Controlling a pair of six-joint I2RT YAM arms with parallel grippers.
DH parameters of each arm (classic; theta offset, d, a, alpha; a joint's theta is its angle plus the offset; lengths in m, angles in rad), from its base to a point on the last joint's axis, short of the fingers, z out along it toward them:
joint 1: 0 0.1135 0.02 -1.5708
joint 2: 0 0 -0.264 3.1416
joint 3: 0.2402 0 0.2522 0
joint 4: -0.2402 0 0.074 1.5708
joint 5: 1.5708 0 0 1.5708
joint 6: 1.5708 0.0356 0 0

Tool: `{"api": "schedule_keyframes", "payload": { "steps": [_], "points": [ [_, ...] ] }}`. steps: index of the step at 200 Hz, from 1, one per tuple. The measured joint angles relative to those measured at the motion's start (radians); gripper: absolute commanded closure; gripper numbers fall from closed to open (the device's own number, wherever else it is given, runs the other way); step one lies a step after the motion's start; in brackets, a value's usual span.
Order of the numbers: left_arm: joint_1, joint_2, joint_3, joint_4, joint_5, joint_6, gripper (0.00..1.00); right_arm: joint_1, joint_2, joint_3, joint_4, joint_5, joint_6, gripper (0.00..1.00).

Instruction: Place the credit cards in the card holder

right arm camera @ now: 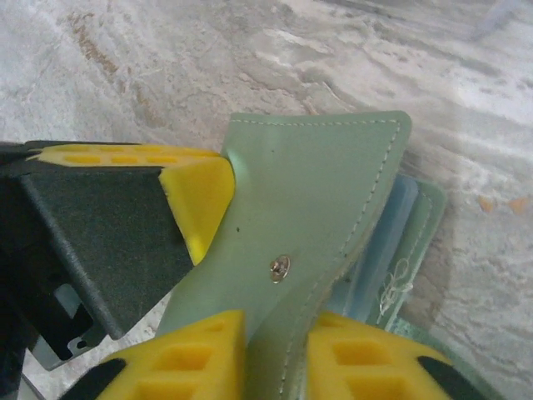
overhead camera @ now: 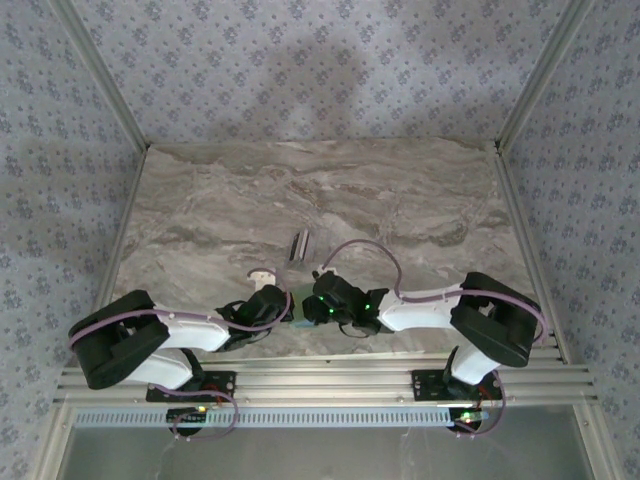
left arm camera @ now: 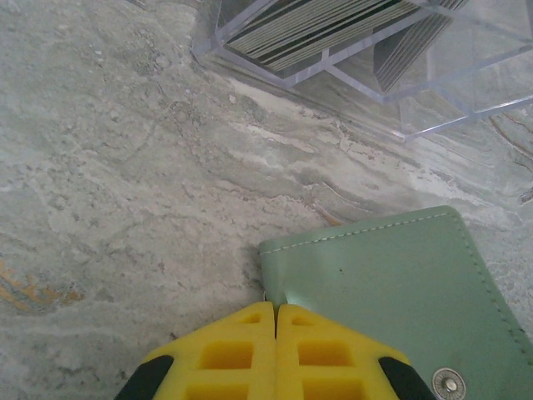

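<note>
Pinching card holder (right arm camera: 333, 183): left jaws on corner, right jaws closing on flap.

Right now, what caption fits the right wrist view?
Right fingers are closing on the card holder's flap; left fingers pinch its edge.

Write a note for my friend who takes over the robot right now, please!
Left gripper: shut, pinching a corner of the flat sage-green leather-look card holder.
Right gripper: closing on the holder's raised snap flap to hold it open.
The thin silvery-grey striped credit cards stand stacked in a clear plastic box, further back on the marble-patterned table.
Done: holder gripped and opened. A pale blue layer shows inside; I can't tell if it's a card.
Left: fetch the cards and slide them in. One gripper probably has to let go first.
</note>
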Motion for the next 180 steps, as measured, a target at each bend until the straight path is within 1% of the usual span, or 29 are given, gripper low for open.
{"api": "schedule_keyframes", "payload": {
  "steps": [8, 18, 38, 46, 63, 82, 105, 123, 147, 167, 180],
  "points": [
    [0.0, -0.003, 0.0, -0.003, 0.0, 0.0, 0.94, 0.0, -0.001, -0.002, 0.005, 0.001, 0.0, 0.93],
    [0.0, -0.018, 0.0, -0.006, 0.001, 0.0, 0.88, 0.0, -0.009, -0.008, 0.007, 0.006, 0.0, 1.0],
    [-0.003, -0.047, 0.001, -0.034, 0.02, 0.005, 0.77, 0.003, -0.044, -0.017, -0.026, 0.039, 0.002, 1.0],
    [-0.006, -0.07, 0.0, -0.058, 0.032, 0.006, 0.75, 0.01, -0.068, -0.018, -0.06, 0.064, 0.002, 1.0],
    [-0.01, -0.137, -0.008, -0.139, 0.052, 0.015, 0.74, 0.026, -0.131, -0.019, -0.145, 0.143, 0.001, 1.0],
    [-0.01, -0.204, -0.014, -0.229, 0.063, 0.026, 0.76, 0.047, -0.187, -0.011, -0.257, 0.246, -0.006, 1.0],
    [-0.01, -0.254, -0.014, -0.299, 0.073, 0.035, 0.76, 0.097, -0.18, 0.05, -0.418, 0.364, -0.017, 1.0],
    [-0.01, -0.272, -0.014, -0.333, 0.077, 0.042, 0.77, 0.139, -0.128, 0.136, -0.524, 0.441, -0.026, 0.95],
    [-0.01, -0.281, -0.014, -0.359, 0.077, 0.043, 0.77, 0.193, -0.005, 0.272, -0.634, 0.521, -0.032, 0.89],
    [-0.01, -0.289, -0.014, -0.373, 0.077, 0.043, 0.78, 0.22, 0.079, 0.338, -0.658, 0.54, -0.05, 0.81],
    [-0.01, -0.293, -0.014, -0.38, 0.077, 0.043, 0.78, 0.229, 0.11, 0.349, -0.65, 0.531, -0.071, 0.78]
  ]
}}
